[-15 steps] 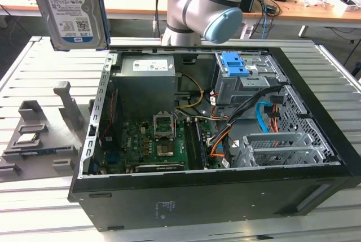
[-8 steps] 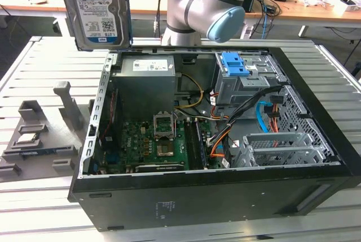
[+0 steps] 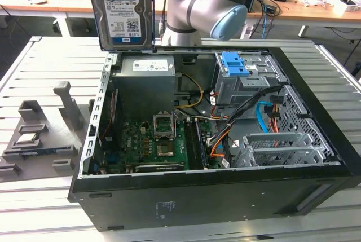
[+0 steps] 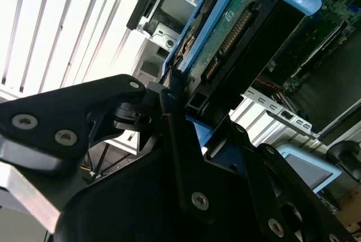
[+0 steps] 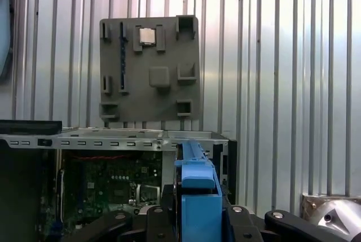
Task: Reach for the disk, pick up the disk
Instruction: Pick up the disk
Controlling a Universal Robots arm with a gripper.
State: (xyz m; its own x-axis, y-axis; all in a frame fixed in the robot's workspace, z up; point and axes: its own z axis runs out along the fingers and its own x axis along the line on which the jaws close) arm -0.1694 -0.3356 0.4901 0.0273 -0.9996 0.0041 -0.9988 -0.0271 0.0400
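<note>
- The disk [image 3: 123, 11] is hanging upright in the air at the far left of the scene, its long axis running vertically and its labelled face turning toward the near side.
- Its lower edge is sitting just above the far-left rim of the case [image 3: 214, 197]; whether the two are touching is not clear.
- The jaws are clamped on the disk's blue rail [image 5: 197, 180]. In the first wrist view, black links are pressing in on both sides of that rail.
- In the second wrist view the disk's green circuit-board side [image 4: 237, 22] is facing the camera, framed by the blue plastic.
- The arm [image 3: 208, 11], grey with a pale blue joint cap, is standing just right of the disk.
- Left of the disk, open room is stretching over the slatted metal surface [image 3: 45, 61].
- A grey moulded tray [image 3: 42, 132] is lying on that surface, well apart from the disk, and is carrying a small square chip [image 3: 27, 139].
- The case is lying open, showing a green motherboard [image 3: 149, 140], cable bundles and a blue latch [image 3: 235, 64] on the far-right drive cage.
</note>
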